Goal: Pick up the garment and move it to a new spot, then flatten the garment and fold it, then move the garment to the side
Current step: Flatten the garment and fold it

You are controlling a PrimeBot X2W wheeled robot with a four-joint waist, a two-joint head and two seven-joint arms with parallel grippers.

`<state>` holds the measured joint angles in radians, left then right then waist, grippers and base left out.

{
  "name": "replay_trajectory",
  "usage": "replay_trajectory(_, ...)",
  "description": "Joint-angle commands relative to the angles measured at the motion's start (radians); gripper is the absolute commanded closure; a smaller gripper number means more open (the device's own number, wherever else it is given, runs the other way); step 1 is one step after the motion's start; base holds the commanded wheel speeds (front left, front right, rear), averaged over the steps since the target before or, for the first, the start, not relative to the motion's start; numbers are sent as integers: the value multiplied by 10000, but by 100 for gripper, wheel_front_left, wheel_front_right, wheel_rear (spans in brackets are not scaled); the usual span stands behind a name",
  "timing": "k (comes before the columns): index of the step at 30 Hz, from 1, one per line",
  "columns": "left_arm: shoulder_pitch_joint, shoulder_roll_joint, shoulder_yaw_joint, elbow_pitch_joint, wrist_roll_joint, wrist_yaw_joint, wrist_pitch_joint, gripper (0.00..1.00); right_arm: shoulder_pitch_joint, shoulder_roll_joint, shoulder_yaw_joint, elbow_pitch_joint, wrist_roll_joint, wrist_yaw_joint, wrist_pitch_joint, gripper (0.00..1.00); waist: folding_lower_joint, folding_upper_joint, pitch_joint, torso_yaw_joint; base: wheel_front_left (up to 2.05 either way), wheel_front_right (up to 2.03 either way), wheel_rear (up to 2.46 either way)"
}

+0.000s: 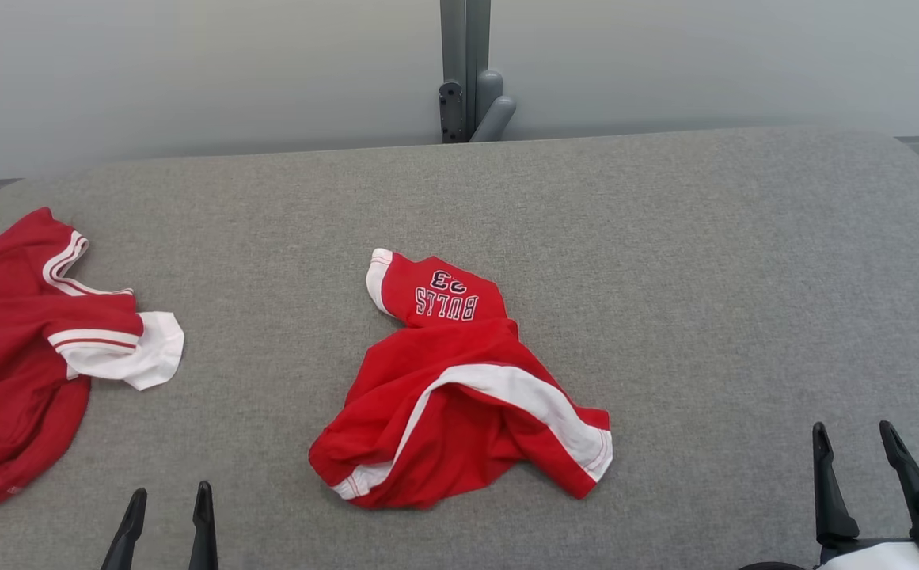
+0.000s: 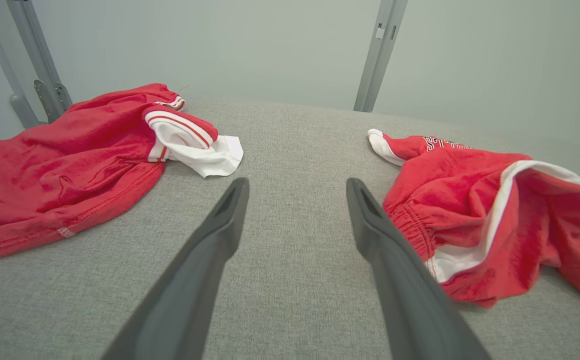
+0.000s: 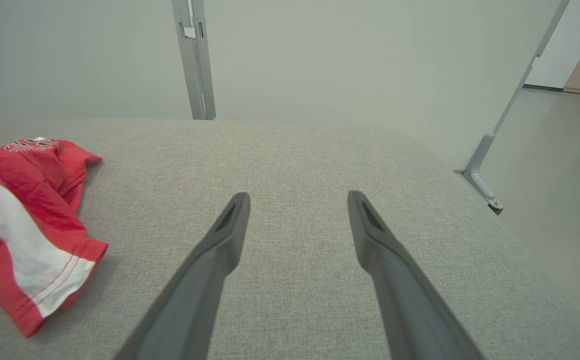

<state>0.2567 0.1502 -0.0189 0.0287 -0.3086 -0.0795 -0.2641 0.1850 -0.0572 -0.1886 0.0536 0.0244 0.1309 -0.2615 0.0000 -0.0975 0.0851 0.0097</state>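
Overall: a grey fabric-covered desk [image 1: 665, 277] carries two red garments, and both sets of jaws sit at its near edge, apart from the cloth.
Spare garment: [image 1: 8, 356] the larger red piece with white-and-red striped cuffs lies rumpled at the desk's left edge, partly out of the head view. One white cuff points toward the middle.
Garment: [image 1: 443, 412] red shorts with a broad white side stripe lie crumpled near the middle of the desk, well apart from the spare garment. One leg reaches away from the robot, showing the lettering "BULLS 23" upside down. The elastic waistband faces the near left.
Post: [image 1: 465, 71] a grey upright stands behind the desk's far edge, at its middle, against a pale wall.
Right jaws: spread wide, holding nothing. The fingers [image 1: 827, 483] are at the lower right over bare desk, with the garment off to their left.
Left jaws: spread wide, holding nothing. The fingers [image 1: 204, 526] are at the lower left, over bare desk between the two garments.
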Motion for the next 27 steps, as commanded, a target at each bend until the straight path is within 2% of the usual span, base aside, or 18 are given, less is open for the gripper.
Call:
replay_trajectory(1,175,-145,274,107,195,-206,-4,0,188,7,-61,68,-32,-3,-10,0,0,0,-19,17,0,0,0)
replay_trajectory(6,105,-482,746,163,640,-502,-4,0,154,48,-89,160,-36,-3,-10,0,0,0,-62,9,0,0,0)
replay_trajectory(27,59,-718,614,-164,687,-512,-5,0,-74,78,110,43,-58,-3,-10,0,0,0,-168,-22,0,0,0)
